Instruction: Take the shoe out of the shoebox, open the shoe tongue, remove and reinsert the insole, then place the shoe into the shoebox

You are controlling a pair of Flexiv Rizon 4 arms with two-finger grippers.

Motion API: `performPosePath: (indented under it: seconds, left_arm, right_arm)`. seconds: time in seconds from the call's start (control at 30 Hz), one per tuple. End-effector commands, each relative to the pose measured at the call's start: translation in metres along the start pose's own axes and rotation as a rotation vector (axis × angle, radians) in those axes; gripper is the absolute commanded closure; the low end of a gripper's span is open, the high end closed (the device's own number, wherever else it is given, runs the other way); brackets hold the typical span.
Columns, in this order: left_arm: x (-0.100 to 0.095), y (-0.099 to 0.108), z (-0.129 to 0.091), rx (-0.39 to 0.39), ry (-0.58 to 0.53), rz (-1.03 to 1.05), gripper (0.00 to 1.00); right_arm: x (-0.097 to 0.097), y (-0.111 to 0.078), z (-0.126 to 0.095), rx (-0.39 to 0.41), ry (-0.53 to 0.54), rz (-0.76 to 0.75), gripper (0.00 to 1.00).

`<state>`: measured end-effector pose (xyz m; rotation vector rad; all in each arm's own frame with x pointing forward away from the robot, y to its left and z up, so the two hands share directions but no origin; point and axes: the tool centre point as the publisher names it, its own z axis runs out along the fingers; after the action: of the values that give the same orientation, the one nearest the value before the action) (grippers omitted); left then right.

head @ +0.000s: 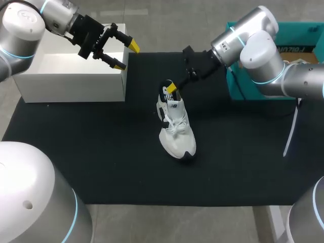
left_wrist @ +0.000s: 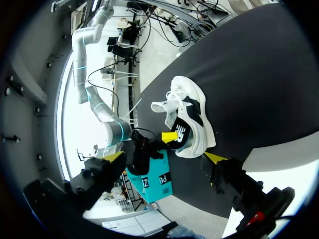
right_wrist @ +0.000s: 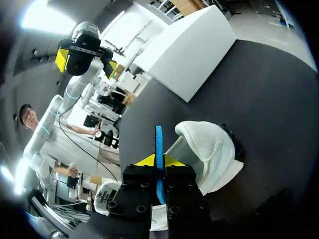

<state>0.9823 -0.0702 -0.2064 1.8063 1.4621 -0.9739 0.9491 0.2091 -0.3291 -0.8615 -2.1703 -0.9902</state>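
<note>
Your right gripper (head: 172, 87), pinching the insole (right_wrist: 158, 142), sits at the heel of the shoe (head: 175, 129), toe toward the near edge of the table (head: 91, 162); your left gripper (head: 126, 54) hangs open by the far-left shoebox (head: 71, 78).

A big black table top lies flat above the grey floor (head: 172, 223) and hides most of it. The table top fills the whole middle. Bare grey floor shows past the table top at 6 o'clock and again at 12 o'clock. A blue-green box (head: 304, 33) sits at about 2 o'clock, right at the table's edge. The box is open on top. Something brown (head: 301, 53) sits inside it, but what it is cannot be told. At 3 o'clock a thin white strip (head: 290, 132) slants across the table top. It is too thin to tell what it is. It is near the blue-green box, a bit closer to 4 o'clock.
</note>
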Motion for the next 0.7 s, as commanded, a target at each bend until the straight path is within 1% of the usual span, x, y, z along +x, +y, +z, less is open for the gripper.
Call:
performPosePath:
  seconds: [0.03,0.37,0.5,0.67,0.7]
  left_arm:
    - [0.000,-0.001,0.000,-0.003,0.003,0.001,0.00]
    - [0.000,-0.001,0.000,-0.003,0.003,0.001,0.00]
    - [0.000,-0.001,0.000,-0.003,0.003,0.001,0.00]
    - [0.000,-0.001,0.000,-0.003,0.003,0.001,0.00]
    - [0.000,-0.001,0.000,-0.003,0.003,0.001,0.00]
  right_arm:
    - [-0.001,-0.001,0.007,0.004,0.007,0.016,1.00]
    - [0.003,-0.023,0.020,0.030,0.040,0.076,1.00]
    - [0.004,-0.026,0.022,0.032,0.042,0.090,1.00]
    - [0.005,-0.025,0.021,0.024,0.025,0.087,1.00]
    - [0.005,-0.024,0.020,0.022,0.019,0.082,0.70]
